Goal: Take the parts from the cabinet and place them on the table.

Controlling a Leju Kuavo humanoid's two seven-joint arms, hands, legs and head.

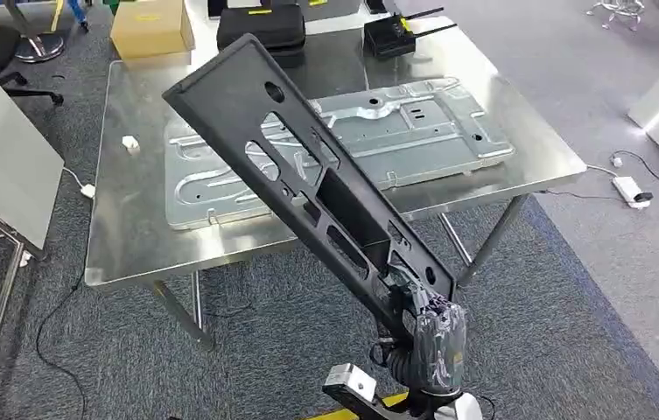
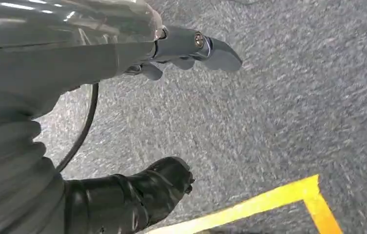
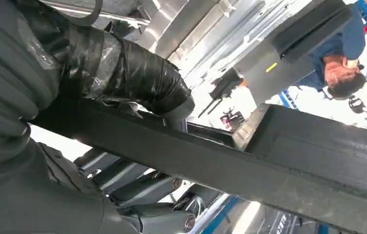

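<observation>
Black plastic ran up and leftward from the right hand (image 1: pixel 438 337), which gripped one long slotted part (image 1: pixel 308 179) by its near end, the far end tilted above the steel counter (image 1: pixel 133 236). One pressed metal panel (image 1: pixel 413 131) lay flat there. The left hand (image 2: pixel 191 51) hung over grey carpet (image 2: pixel 279 107), fingers apart, holding nothing.

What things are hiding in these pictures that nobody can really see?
- The right hand: in the head view its fingers cover a bit of the long black part it grips.
- The silver metal plate on the table: the black part crosses over its middle.
- The left hand: the grey arm cover hides most of it in the left wrist view.
- The cardboard box: cut off at the head view's top edge.
</observation>
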